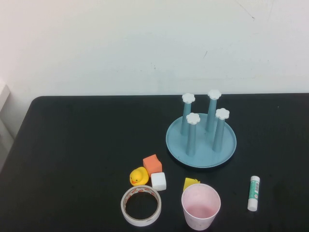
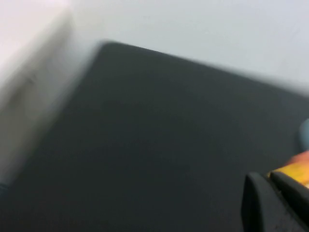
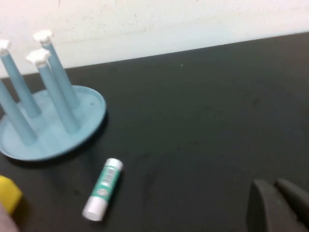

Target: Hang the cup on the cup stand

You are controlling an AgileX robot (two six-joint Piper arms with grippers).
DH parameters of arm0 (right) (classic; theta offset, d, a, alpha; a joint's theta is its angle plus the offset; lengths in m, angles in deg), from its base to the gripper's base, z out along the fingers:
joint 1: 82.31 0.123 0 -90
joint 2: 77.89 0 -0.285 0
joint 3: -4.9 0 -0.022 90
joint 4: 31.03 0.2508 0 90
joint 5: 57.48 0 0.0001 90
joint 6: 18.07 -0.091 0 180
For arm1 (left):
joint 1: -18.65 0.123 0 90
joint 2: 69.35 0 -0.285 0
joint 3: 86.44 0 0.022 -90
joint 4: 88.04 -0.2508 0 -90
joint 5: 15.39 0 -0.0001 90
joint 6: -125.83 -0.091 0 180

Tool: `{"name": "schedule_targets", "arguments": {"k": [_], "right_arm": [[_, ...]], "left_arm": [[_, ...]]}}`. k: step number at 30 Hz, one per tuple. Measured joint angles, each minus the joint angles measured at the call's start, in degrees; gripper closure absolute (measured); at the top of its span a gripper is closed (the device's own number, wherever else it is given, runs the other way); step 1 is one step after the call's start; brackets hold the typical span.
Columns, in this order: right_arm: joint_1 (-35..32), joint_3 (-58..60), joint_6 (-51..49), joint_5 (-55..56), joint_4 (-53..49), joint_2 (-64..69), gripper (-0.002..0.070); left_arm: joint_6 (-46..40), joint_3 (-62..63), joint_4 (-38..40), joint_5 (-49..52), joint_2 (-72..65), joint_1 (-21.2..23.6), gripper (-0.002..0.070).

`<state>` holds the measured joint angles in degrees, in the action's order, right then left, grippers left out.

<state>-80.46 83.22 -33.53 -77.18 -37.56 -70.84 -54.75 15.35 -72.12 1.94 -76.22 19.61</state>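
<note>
Cup (image 1: 201,206) sits upright at table's (image 1: 87,145) near edge; both grippers' jaws seemingly closed, empty.

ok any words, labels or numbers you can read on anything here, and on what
No text can be read.
glue stick: green label band, print too small to read.
tape roll: reddish marks on the inner core, too blurred to read.
cup, cup stand, rubber duck, blocks: no lettering seen.
left gripper and right gripper, both shut, off the table's near edge: no markings.
</note>
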Motion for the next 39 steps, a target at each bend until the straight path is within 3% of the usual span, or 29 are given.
{"name": "schedule_targets", "arguments": {"k": [1, 3, 6, 11, 14, 17, 20, 23, 30, 34, 39], "right_arm": [[0.0, 0.0, -0.6, 0.0, 2.9, 0.0, 0.0666], [0.0, 0.0, -2.0, 0.3, 8.7, 0.0, 0.0666], [0.0, 0.1, -4.5, 0.5, 20.8, 0.0, 0.0666], [0.0, 0.4, -6.0, 0.9, 37.3, 0.0, 0.0666], [0.0, 0.4, -6.1, 2.2, 39.8, 0.0, 0.0666], [0.0, 0.4, -4.5, 2.5, 39.7, 0.0, 0.0666], [0.0, 0.4, -2.9, 2.5, 39.4, 0.0, 0.0666], [0.0, 0.4, 0.7, 2.5, 39.4, 0.0, 0.0666], [0.0, 0.4, 7.1, 1.9, 39.3, 0.0, 0.0666], [0.0, 0.4, 7.6, 1.5, 39.3, 0.0, 0.0666], [0.0, 0.4, 9.3, 1.2, 39.7, 0.0, 0.0666]], "left_arm": [[4.6, 0.0, 9.5, 0.0, 0.0, 0.0, 0.0676], [7.7, -0.1, 20.0, 0.1, 0.0, 0.0, 0.0676], [9.1, -0.1, 29.2, 0.0, 0.0, 0.0, 0.0676], [9.8, -0.1, 32.4, -3.2, 0.0, 0.0, 0.0676], [8.9, -0.1, 32.7, -5.2, 0.0, 0.0, 0.0676], [2.3, 0.0, 32.7, -4.8, 0.0, 0.0, 0.0676], [-7.0, 3.7, 31.5, 0.1, -1.2, 0.0, 0.0676], [-12.8, 12.6, 24.8, 7.1, -7.3, 0.0, 0.0676], [-22.9, 32.4, 11.3, 24.6, -30.2, -1.4, 0.0676], [-28.3, 40.7, 6.7, 27.5, -41.4, -6.8, 0.0676], [-26.6, 49.9, -1.8, 31.7, -56.9, -17.0, 0.0676]]}}
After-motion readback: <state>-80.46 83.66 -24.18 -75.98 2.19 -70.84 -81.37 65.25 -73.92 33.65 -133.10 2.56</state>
